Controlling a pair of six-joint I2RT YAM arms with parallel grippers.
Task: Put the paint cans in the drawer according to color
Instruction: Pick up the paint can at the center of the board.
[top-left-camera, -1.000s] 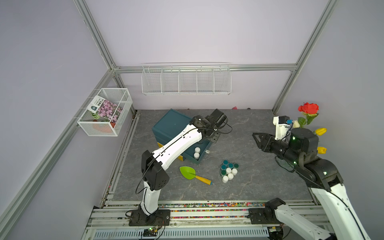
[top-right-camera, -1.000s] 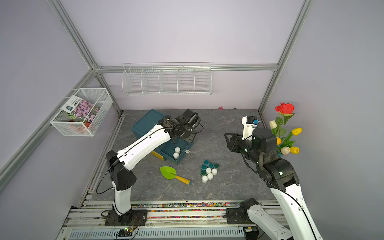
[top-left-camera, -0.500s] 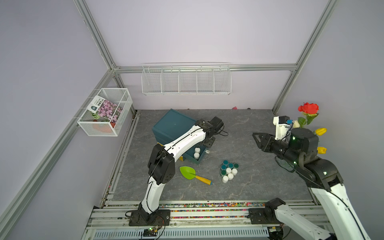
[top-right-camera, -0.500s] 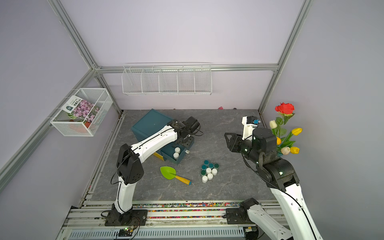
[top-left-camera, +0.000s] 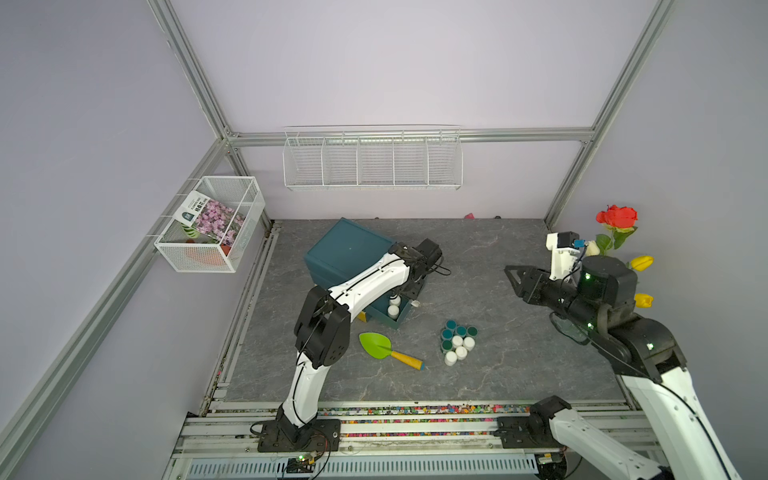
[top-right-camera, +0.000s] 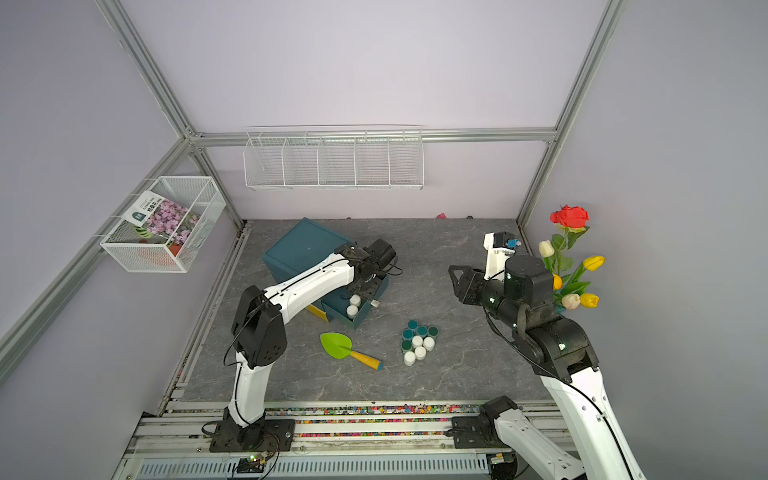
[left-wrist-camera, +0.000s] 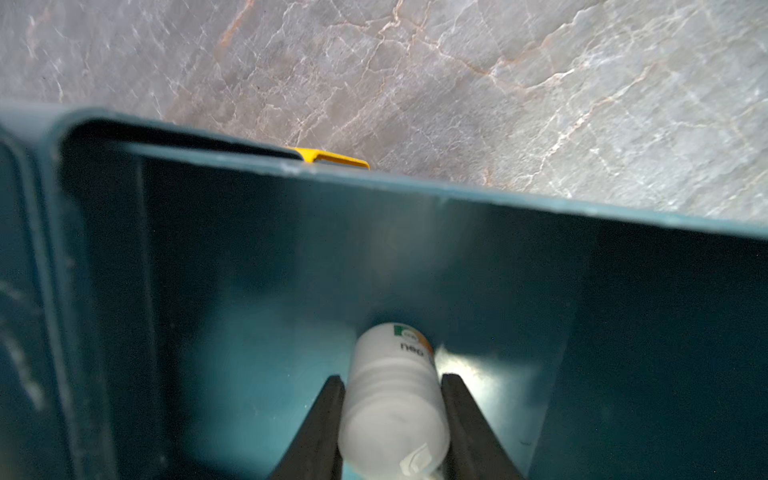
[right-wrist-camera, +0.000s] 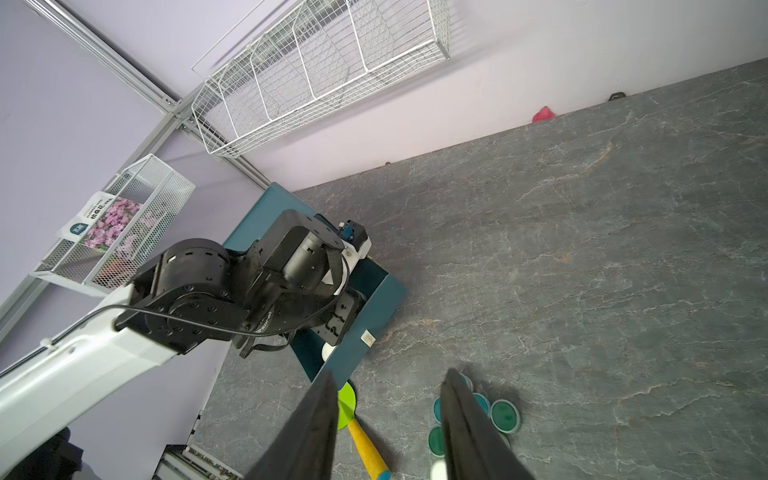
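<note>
The teal cabinet (top-left-camera: 349, 253) has its drawer (top-left-camera: 405, 313) pulled open, with two white paint cans (top-left-camera: 392, 309) standing inside. My left gripper (left-wrist-camera: 390, 380) reaches down into that drawer (left-wrist-camera: 374, 232) and is shut on a white paint can (left-wrist-camera: 395, 399), which is close to the drawer floor. In both top views the left wrist hides its fingers. Several teal and white paint cans (top-left-camera: 457, 343) (top-right-camera: 417, 343) stand clustered on the table. My right gripper (top-left-camera: 509, 270) (right-wrist-camera: 388, 376) hovers open and empty, high to the right of the cluster.
A green trowel with a yellow handle (top-left-camera: 386, 349) lies between the drawer and the can cluster. A yellow edge (top-left-camera: 363, 316) shows under the drawer. Artificial flowers (top-left-camera: 615, 232) stand at the far right. Wire baskets (top-left-camera: 372, 162) (top-left-camera: 212, 224) hang on the walls.
My left arm has folded in and lowered its gripper, with the white can, down into the open drawer. The right arm has stayed still.
</note>
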